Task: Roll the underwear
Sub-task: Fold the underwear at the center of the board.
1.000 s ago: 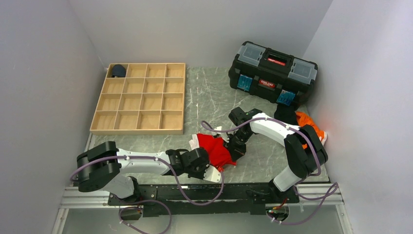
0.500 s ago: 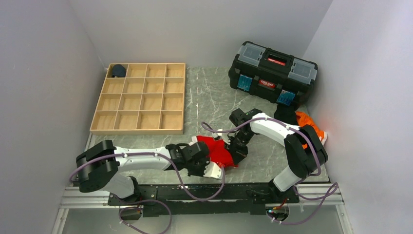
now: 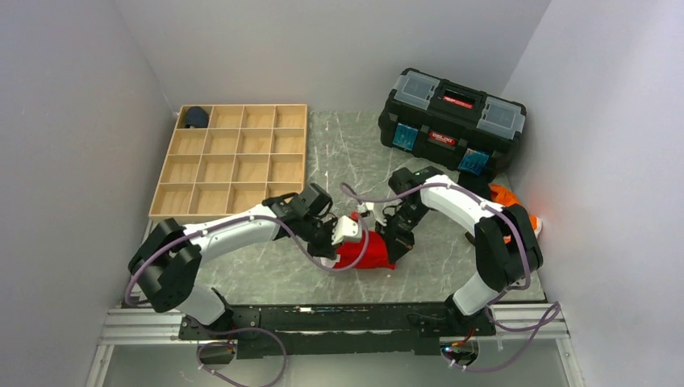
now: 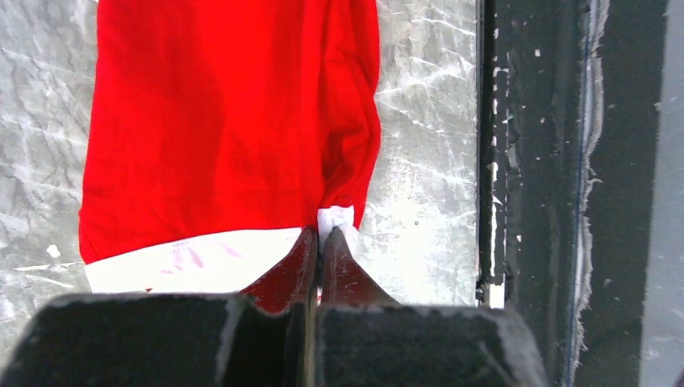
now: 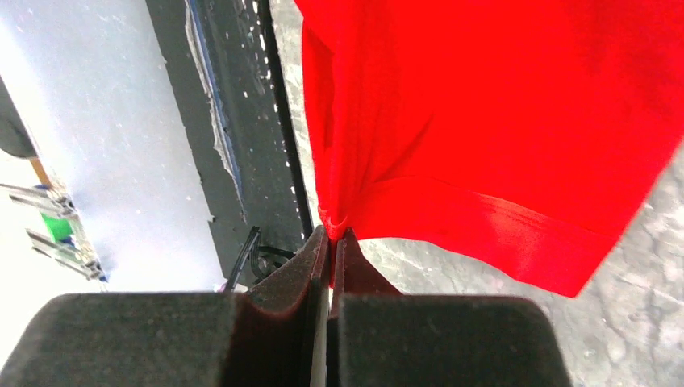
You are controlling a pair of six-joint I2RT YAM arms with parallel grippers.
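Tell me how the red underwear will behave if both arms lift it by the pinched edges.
Probably floppy: the underwear creases and gathers where each pair of jaws is shut on its edge, so it should sag between them. Likely light, since the fabric looks thin. It could slide on the smooth table rather than roll.

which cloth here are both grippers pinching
The bright red fabric underwear, clamped at two corners; the orange cloth by the black toolbox and the dark bundle in the wooden tray lie untouched.
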